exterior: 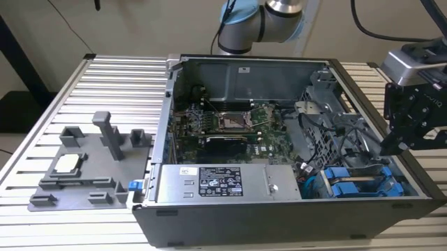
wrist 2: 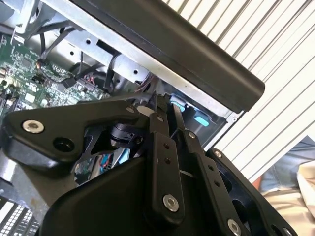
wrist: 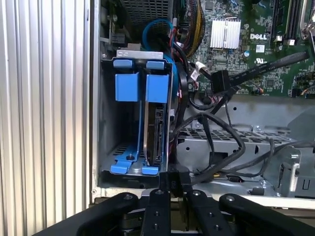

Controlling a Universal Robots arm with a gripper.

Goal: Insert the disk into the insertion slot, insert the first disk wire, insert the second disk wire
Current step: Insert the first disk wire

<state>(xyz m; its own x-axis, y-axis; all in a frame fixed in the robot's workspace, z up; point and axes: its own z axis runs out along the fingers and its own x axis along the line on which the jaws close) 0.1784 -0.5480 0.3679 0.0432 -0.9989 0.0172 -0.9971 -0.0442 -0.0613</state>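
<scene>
first wrist view | 1 disk (in slot) | 1 tool, closed

The ribbed aluminium table is pale silver, striped by the dark lines between its slats. On it, the moulded plastic fixture is flat mid-grey. The open steel computer case is dark grey outside and lighter grey within. The flat motherboard is green, and its finned heat sink is silver. The box-shaped power supply, at the case's corner nearest the fixture, is silver with a black-and-white label. The disk, seen edge-on, is dark grey metal in a bright blue plastic frame. It sits in the grey sheet-metal insertion slot. The plastic carrier just beside it is the same blue. The thick cables are black, one looped cable is blue, and a wire bundle is yellow. The gripper is matte black.
</scene>
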